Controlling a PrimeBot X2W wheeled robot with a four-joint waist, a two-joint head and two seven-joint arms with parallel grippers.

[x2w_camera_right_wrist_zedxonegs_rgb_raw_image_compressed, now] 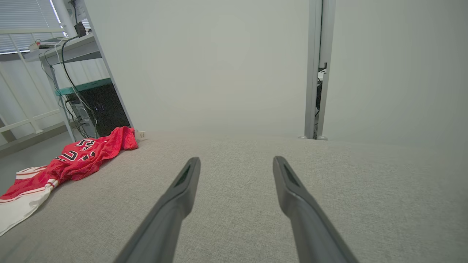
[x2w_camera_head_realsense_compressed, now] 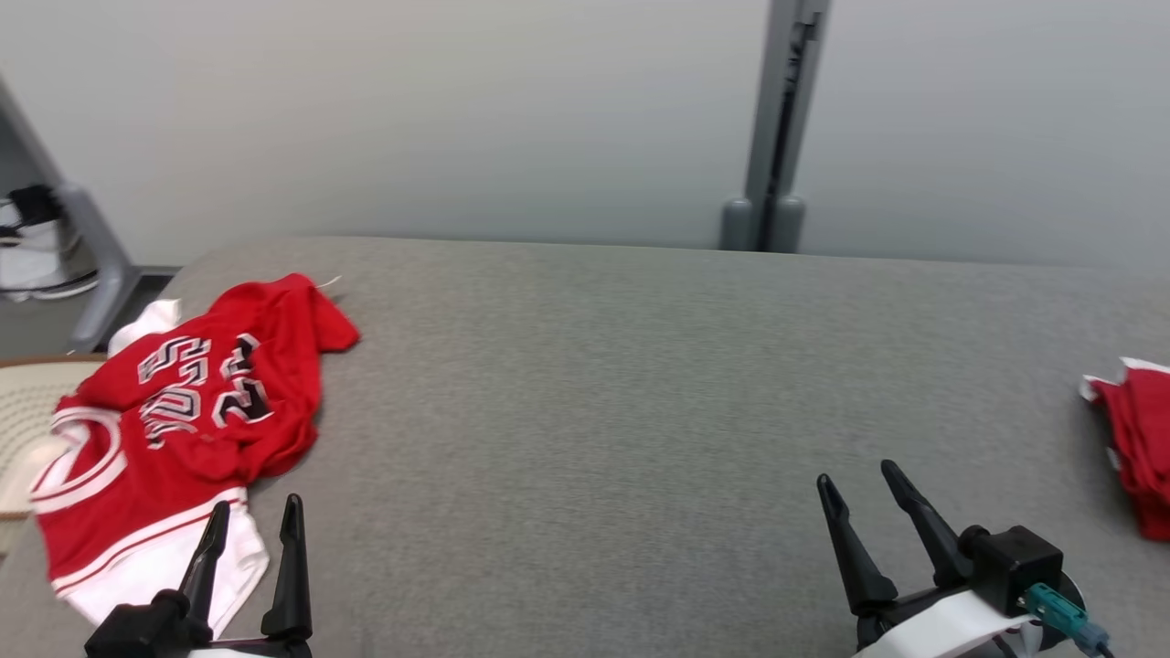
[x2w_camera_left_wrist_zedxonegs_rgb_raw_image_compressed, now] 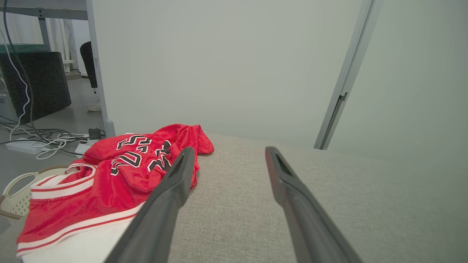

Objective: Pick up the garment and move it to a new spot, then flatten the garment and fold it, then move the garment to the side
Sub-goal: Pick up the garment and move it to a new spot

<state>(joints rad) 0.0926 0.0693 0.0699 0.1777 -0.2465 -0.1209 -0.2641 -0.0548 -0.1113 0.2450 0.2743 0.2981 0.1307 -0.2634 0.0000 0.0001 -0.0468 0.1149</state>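
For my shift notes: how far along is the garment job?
Done: nothing visible; the crumpled red-and-white jersey lies unfolded at the left end of the grey fabric table. In hand: nothing; left gripper and right gripper are open, empty. Left: pick, move, flatten, fold, set aside.

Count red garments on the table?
2. Crumpled jersey at left on the table; second red garment at its right edge, cut off by the frame. More may be hidden there.

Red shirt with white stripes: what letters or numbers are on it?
"S": black, white-edged letter on the crumpled red-and-white jersey.
Other letters and the number beside it: too creased to read.
On the folded red cloth at the head view's right edge: no text visible.
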